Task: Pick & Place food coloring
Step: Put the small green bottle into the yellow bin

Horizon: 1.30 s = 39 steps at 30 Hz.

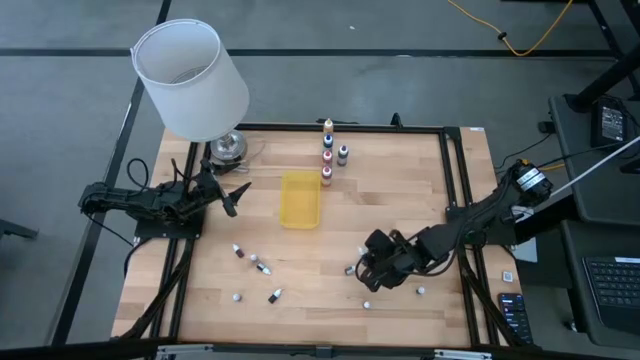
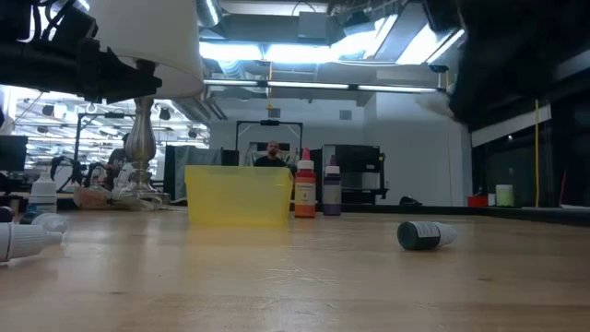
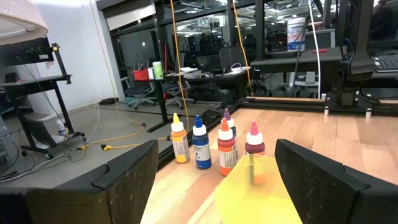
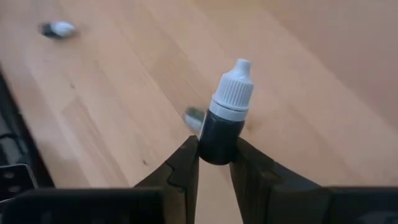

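My right gripper (image 1: pixel 366 272) is near the table's front right, raised, and shut on a tiny dark dropper bottle (image 4: pixel 224 115) with a white cap. My left gripper (image 1: pixel 238 196) waits open and empty at the table's left, facing the yellow tray (image 1: pixel 300 198). Several food coloring bottles (image 1: pixel 328 152) stand upright behind the tray; they also show in the left wrist view (image 3: pixel 201 144). Other bottles lie on their sides near the front: (image 1: pixel 240 250), (image 1: pixel 262 267), (image 1: pixel 275 295), and a dark one (image 2: pixel 424 235). My right gripper pinches the dark bottle's lower body (image 4: pixel 216 148) between its two fingertips (image 4: pixel 185 163). The white cap (image 4: pixel 235 90) points away from the gripper, in line with the fingers. The bottle is lifted clear of the table.
A lamp with a white shade (image 1: pixel 190 75) and a silver base (image 1: pixel 228 148) stands at the back left, close to my left arm. Small bottles (image 1: pixel 367 305), (image 1: pixel 420 291) lie around my right gripper. Bare wood lies between the tray and the front bottles.
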Each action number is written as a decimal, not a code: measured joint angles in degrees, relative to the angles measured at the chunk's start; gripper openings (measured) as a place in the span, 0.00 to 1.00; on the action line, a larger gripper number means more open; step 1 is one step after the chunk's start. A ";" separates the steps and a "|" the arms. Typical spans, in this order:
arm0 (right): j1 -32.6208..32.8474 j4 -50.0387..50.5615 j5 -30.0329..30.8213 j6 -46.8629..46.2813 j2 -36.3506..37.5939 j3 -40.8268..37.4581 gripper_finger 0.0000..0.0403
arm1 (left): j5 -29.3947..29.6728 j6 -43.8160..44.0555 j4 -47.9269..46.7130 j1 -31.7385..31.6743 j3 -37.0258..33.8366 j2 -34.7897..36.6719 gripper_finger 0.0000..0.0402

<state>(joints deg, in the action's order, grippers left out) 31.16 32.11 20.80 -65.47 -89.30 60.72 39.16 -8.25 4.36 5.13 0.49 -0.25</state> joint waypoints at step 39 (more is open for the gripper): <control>-9.29 -27.02 16.31 44.88 -0.31 16.75 0.21 | -0.31 3.32 0.52 0.02 0.00 0.00 0.79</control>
<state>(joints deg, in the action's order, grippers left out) 21.87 5.08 37.11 -20.59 -89.60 77.47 38.85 -4.93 4.89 5.15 0.48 -0.25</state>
